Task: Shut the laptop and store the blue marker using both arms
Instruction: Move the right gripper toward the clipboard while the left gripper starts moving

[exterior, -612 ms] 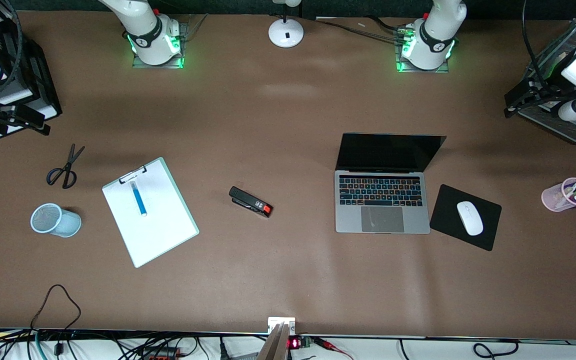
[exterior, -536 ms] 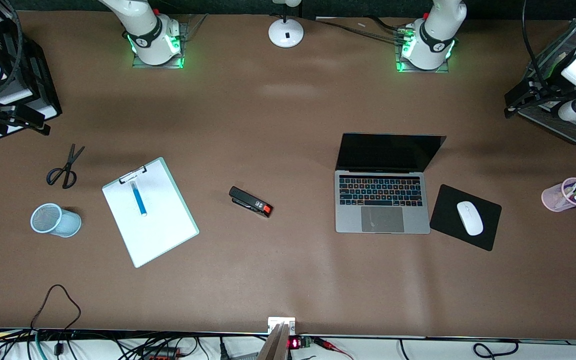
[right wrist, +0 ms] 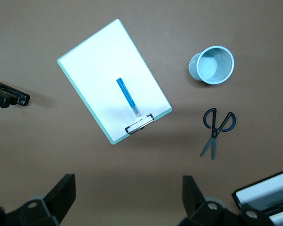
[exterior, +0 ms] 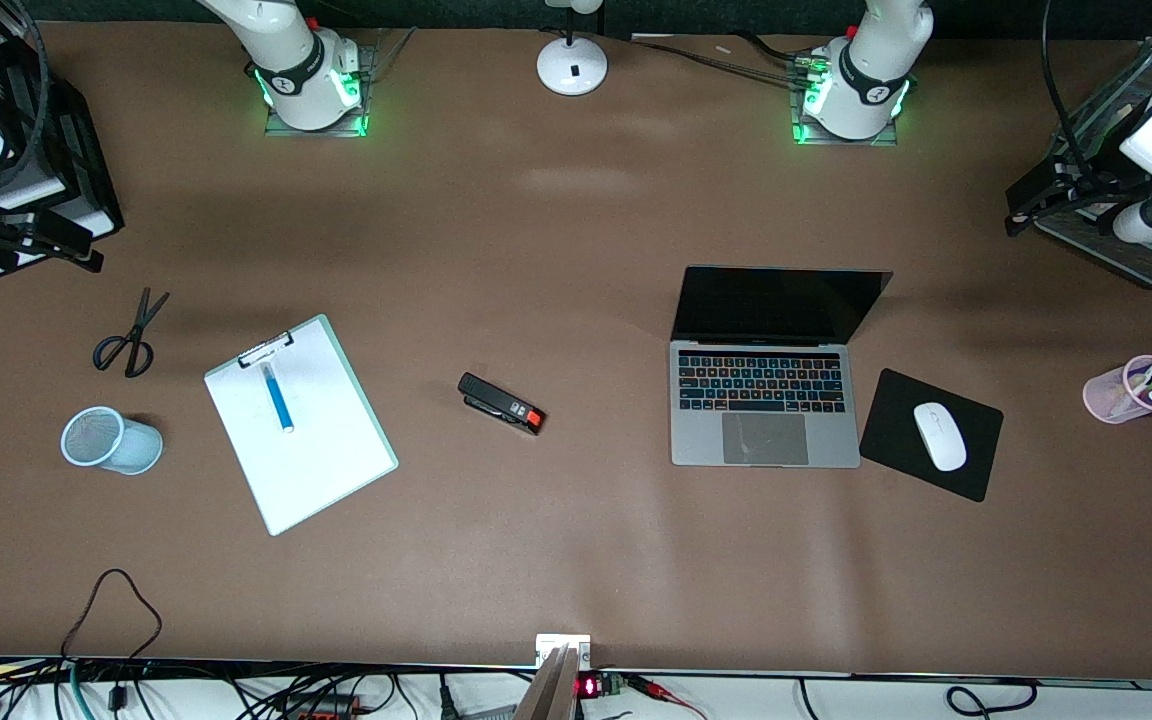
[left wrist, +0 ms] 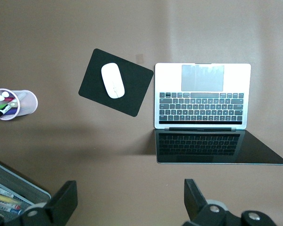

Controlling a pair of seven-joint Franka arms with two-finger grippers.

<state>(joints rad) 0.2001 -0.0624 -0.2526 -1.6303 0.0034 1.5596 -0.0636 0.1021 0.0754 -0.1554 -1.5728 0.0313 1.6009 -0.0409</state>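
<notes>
Nothing is done yet as I watch: the laptop [exterior: 771, 375] stands open toward the left arm's end of the table, and the blue marker [exterior: 277, 396] lies on the clipboard [exterior: 326, 460]. My left gripper [left wrist: 130, 200] hangs high by the tray at the back right, my right gripper [right wrist: 128, 200] high by the tray at the back left, both with jaws spread wide and empty.

The blue marker [exterior: 277, 397] lies on the clipboard [exterior: 326, 470], mid-left of the front view. The open laptop [exterior: 764, 405] sits centre-right, stapler [exterior: 501, 403] between them, mouse [exterior: 939, 436] on its pad [exterior: 896, 420] beside the laptop.
</notes>
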